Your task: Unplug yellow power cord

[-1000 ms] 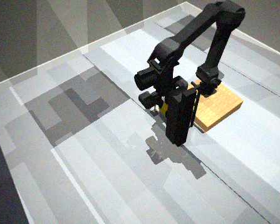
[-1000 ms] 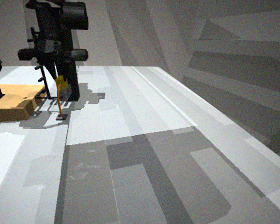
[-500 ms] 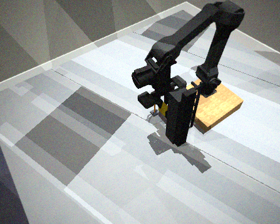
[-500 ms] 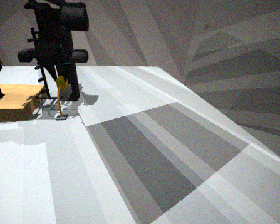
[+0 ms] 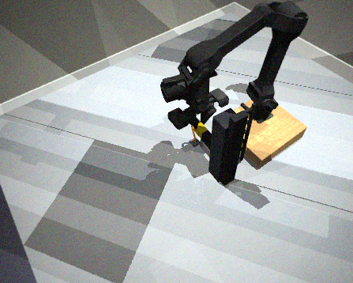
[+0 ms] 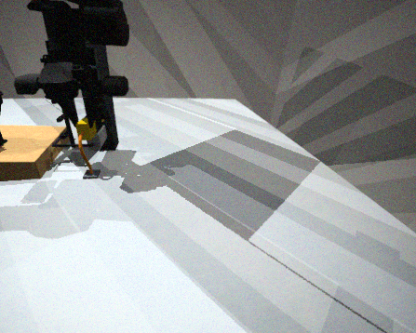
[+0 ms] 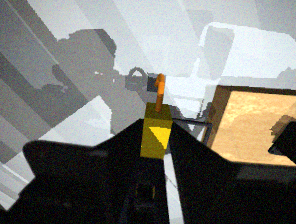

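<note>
- The yellow plug (image 7: pixel 156 135) sits pinched between our end effector's (image 7: pixel 156 150) two dark fingers; in the wrist view it fills the gap between them, so we take the end effector to be clenched on the plug itself, not on the cord.
- The orange-yellow cord (image 6: pixel 84 155) runs from the plug down to a small dark anchor (image 6: pixel 91 174) on the counter (image 6: pixel 265 260), with a bend in it, so it looks to have a little slack left.
- The plug is right beside the face of the tall dark power strip (image 5: pixel 225 146), which stands upright on the counter. From these views we cannot tell whether its prongs are out of the socket or not; the top view shows the yellow body touching or nearly touching the strip.
- We judge the step in hand to be the pull-out. To do it well we should draw the plug straight away from the strip's face, along the line of the prongs, without twisting, so the upright strip is not tipped or dragged.
- We should keep the pull short: the cord is tied to the anchor, and going too far would tug it taut.
- Once a gap shows between plug and strip, we spread the fingers fully and back away upward, steering wide of the cord, the strip and the wooden block (image 5: pixel 276 134) under the arm's base.
</note>
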Motion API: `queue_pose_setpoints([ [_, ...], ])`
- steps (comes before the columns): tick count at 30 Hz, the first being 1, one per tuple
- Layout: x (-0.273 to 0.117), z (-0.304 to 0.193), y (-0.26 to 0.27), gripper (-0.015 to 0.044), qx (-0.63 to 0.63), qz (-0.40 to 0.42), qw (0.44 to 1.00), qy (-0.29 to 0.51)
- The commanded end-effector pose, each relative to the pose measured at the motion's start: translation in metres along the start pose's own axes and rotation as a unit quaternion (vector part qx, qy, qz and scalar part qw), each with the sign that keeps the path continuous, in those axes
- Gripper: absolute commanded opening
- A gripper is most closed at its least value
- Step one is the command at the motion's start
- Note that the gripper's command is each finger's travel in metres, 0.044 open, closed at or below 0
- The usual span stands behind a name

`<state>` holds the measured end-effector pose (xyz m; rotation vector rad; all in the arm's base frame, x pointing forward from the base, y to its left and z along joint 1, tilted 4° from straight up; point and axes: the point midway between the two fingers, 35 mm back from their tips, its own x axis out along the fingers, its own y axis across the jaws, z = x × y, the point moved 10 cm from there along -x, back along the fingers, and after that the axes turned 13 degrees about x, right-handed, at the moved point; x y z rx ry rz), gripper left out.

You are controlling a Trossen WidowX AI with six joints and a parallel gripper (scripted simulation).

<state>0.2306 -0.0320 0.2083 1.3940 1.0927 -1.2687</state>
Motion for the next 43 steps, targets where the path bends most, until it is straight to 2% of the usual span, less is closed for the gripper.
queue_pose_setpoints([
  [1,-0.003,0.008,0.003,0.0026,0.005,0.006,1.0,-0.002],
  [13,0.0,0.0,-0.001,0.0341,0.006,0.005,1.0,-0.002],
  [17,-0.003,0.015,0.004,0.044,0.006,0.005,1.0,-0.002],
  [23,-0.013,0.058,0.011,0.044,0.006,0.006,1.0,-0.004],
  [43,-0.013,0.058,0.011,0.044,0.006,0.006,1.0,-0.004],
])
